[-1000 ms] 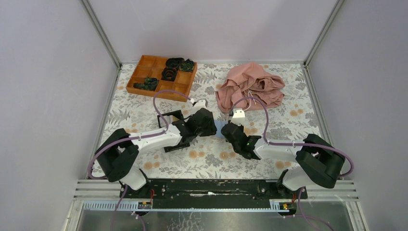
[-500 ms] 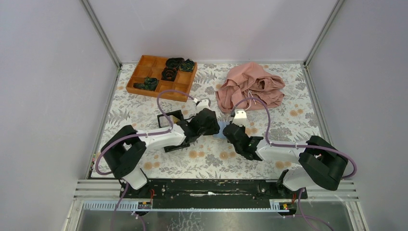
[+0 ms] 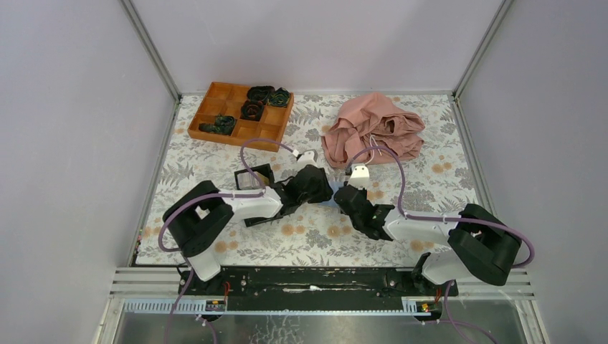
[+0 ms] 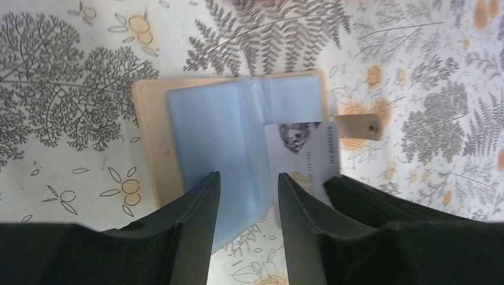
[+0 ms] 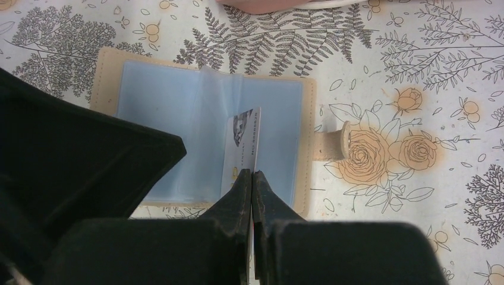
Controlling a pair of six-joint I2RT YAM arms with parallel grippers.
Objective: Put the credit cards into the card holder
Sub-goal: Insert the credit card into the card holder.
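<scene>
Seating the small light-grey plastic credit card [image 5: 243, 148] looked to be the step in hand. The flat tan leather-like card holder [image 5: 306, 127] lay open on the floral-printed surface [image 5: 416, 71], pale blue clear sleeves facing up. The card lay over the sleeve on the holder's strap side; whether its far end had entered a slot could not be told. The right gripper [image 5: 252, 176] had its fingers pressed together on the card's near edge. The left gripper [image 4: 248, 178] was spread, its fingers either side of a blue sleeve at the holder's middle; contact could not be judged.

To do this well, the right arm would probably need to keep the card flat and square to the slot mouth and push slowly, while the left gripper steadied the sleeve so the holder did not skid. A tilted card would likely catch on the sleeve lip.

Counted: one card in view, one card holder with one tan snap strap [image 5: 330, 145], two grippers. Beyond the holder sat one orange-brown wooden compartment tray [image 3: 215, 93] with four dark coiled bundles [image 3: 252, 109] and one crumpled pink cloth [image 3: 373, 129]; beside the holder, one small black open box [image 3: 254, 175].
</scene>
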